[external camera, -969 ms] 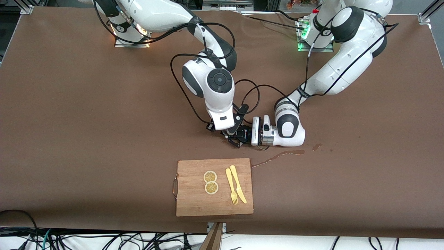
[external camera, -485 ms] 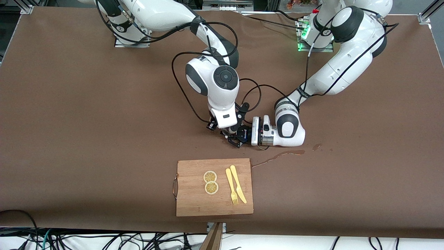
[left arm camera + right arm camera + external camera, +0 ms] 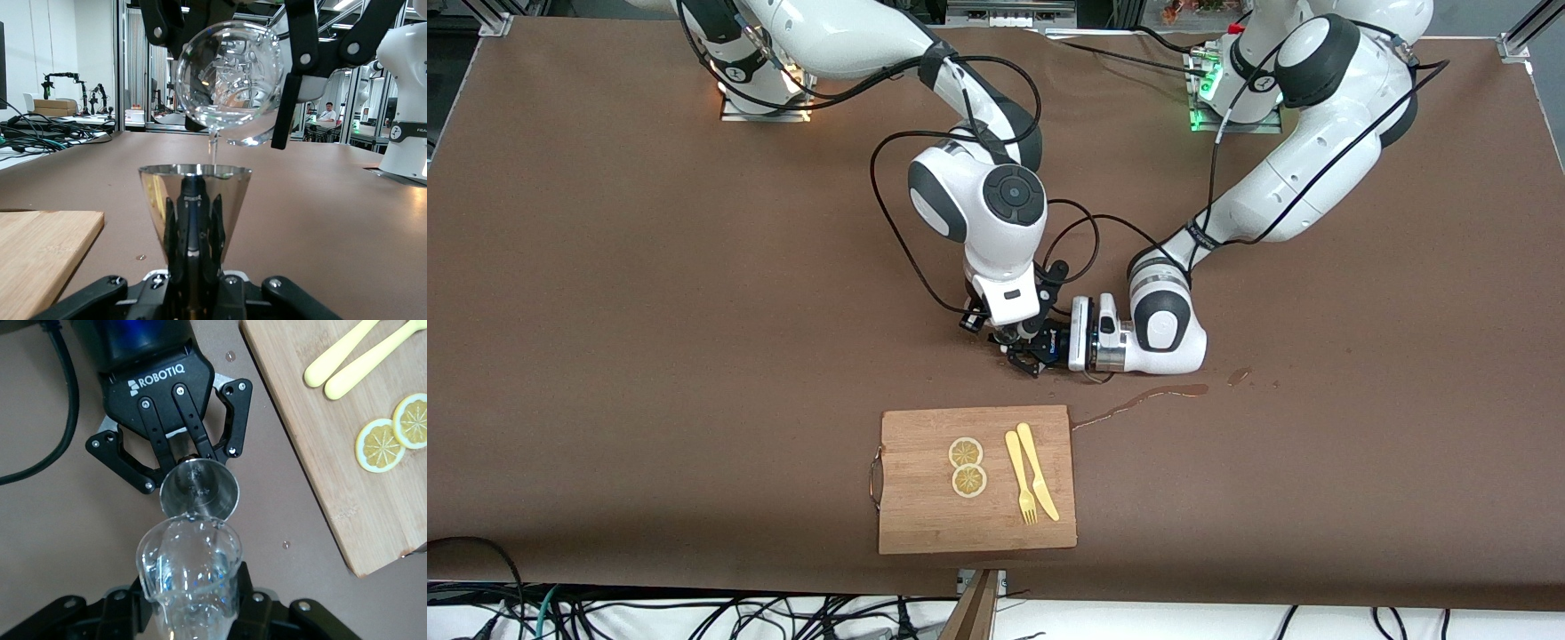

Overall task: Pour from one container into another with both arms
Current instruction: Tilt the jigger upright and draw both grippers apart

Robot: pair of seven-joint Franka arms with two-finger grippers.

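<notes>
The brown table [image 3: 649,311] fills the front view. The right arm [image 3: 978,204] and the left arm [image 3: 1298,169] come down from the top edge and meet at the centre of the frame. A bamboo cutting board [image 3: 925,507] lies at lower centre, nearer the camera.

The right gripper [image 3: 190,603] is clamped around a clear round glass [image 3: 230,73], which it holds tipped over the table. The left gripper [image 3: 194,220] is low at the centre, its fingers closed on the narrow lower part of a conical steel measuring cup [image 3: 195,183]. A thin stream [image 3: 214,150] runs from the glass lip into the cup's mouth.

The main risk, as I judge it, is the small target. The cup's mouth is narrow, and if either wrist drifts sideways the stream would land on the table or on the left gripper's linkage.

- **Tipping too fast:** the stream would thicken and overshoot the rim.
- **Overfilling:** this seems likely, because the glass looks to hold more than the cup can take.
- **Slipping:** wet glass could slide in the right gripper's fingers.
- **Collision:** the two grippers are very close, so a small lowering of the glass could knock it against the cup rim.

A wet streak [image 3: 1138,402] already lies on the table beside the board's corner, so liquid does escape here. It could creep toward the lemon slices [image 3: 967,467], the yellow fork [image 3: 1021,480] and the yellow knife [image 3: 1039,471].
</notes>
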